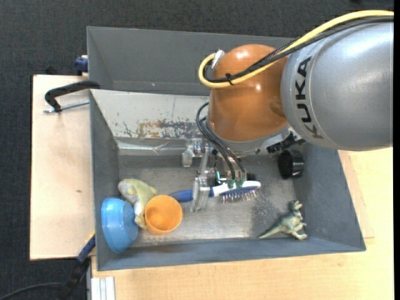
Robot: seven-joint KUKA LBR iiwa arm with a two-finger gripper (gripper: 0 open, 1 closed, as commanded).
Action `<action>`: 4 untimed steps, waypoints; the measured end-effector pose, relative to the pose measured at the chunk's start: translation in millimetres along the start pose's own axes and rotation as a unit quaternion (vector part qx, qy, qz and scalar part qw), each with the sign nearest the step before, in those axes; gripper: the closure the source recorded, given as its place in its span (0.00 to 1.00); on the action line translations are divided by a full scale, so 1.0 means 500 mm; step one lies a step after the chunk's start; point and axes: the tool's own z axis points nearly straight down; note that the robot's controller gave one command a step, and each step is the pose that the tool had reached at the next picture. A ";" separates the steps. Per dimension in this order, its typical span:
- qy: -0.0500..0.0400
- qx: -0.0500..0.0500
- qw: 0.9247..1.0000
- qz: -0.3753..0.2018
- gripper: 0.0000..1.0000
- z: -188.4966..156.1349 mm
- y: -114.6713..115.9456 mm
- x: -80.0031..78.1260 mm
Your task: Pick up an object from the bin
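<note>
Grey metal bin (104,161), scuffed along its far wall: the gripper (200,185) hangs mid-bin over the blue-handled white plastic brush (236,191). The brush's long axis runs left-right, bristled head rightward. Clenched or released, I cannot tell.

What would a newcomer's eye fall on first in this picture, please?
The big silver arm with its orange cover at the upper right dominates, its tool down over the bin floor beside a blue-handled brush near the middle. Next come the bright orange cup and blue cup in the lower left corner, and a small toy dinosaur at the lower right.
</note>
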 end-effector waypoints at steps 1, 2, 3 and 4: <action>-0.001 0.001 1.000 -0.001 0.00 0.298 -0.198 -0.064; -0.007 0.000 0.996 -0.088 0.00 0.227 -0.199 -0.050; -0.007 0.000 0.982 -0.189 0.00 0.228 -0.198 -0.120; -0.003 0.000 0.989 -0.148 0.00 0.291 -0.199 -0.101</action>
